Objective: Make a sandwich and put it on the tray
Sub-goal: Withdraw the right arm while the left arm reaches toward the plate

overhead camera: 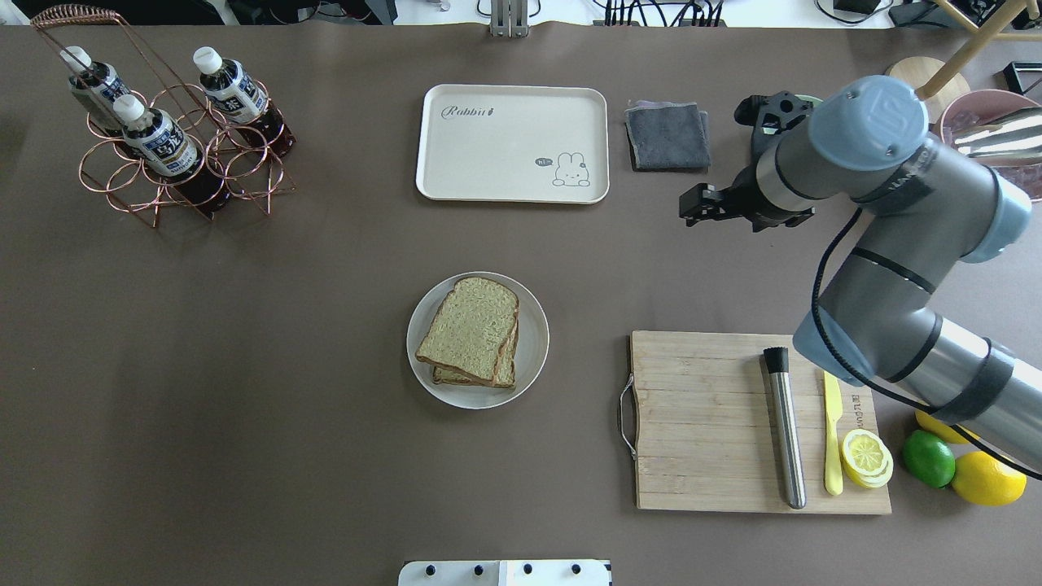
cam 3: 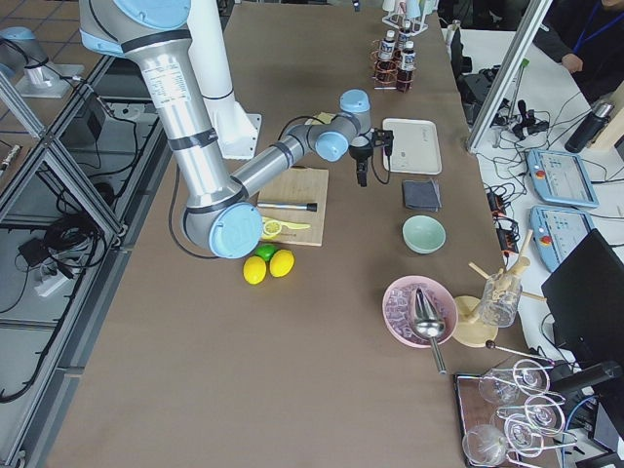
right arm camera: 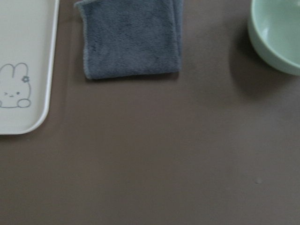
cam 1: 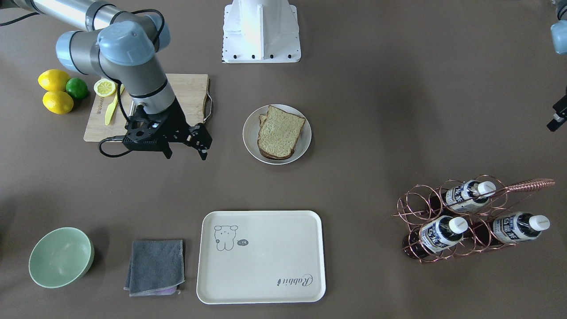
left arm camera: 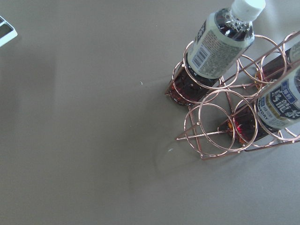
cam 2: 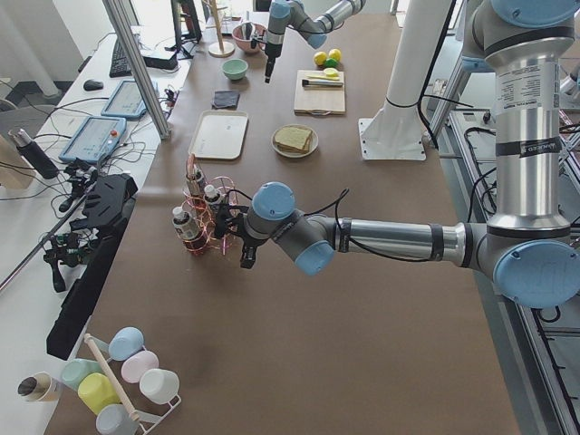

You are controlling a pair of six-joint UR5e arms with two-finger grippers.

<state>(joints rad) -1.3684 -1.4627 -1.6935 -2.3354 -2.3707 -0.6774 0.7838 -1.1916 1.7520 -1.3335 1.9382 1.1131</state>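
Note:
Two speckled tan bread slices (cam 1: 281, 132) lie stacked as a sandwich (overhead camera: 472, 330) on a round white plate (cam 1: 250, 141) at mid-table. The cream tray (cam 1: 261, 257) with the rabbit drawing sits empty on the operators' side (overhead camera: 513, 142). My right gripper (cam 1: 186, 154) hovers open and empty between the cutting board and the grey cloth, off to the side of the plate. Only a sliver of my left gripper (cam 1: 557, 118) shows at the frame edge. It hangs beside the bottle rack (cam 2: 246, 256), and its fingers are open.
A wooden cutting board (overhead camera: 716, 423) holds a steel muddler (overhead camera: 785, 431), a yellow knife (overhead camera: 832, 431) and a lemon half (overhead camera: 865, 456). Lemons and a lime (cam 1: 76, 87) lie beside it. A green bowl (cam 1: 61, 257), a grey cloth (cam 1: 155, 266) and a copper bottle rack (cam 1: 465, 217) stand near the tray's edge of the table.

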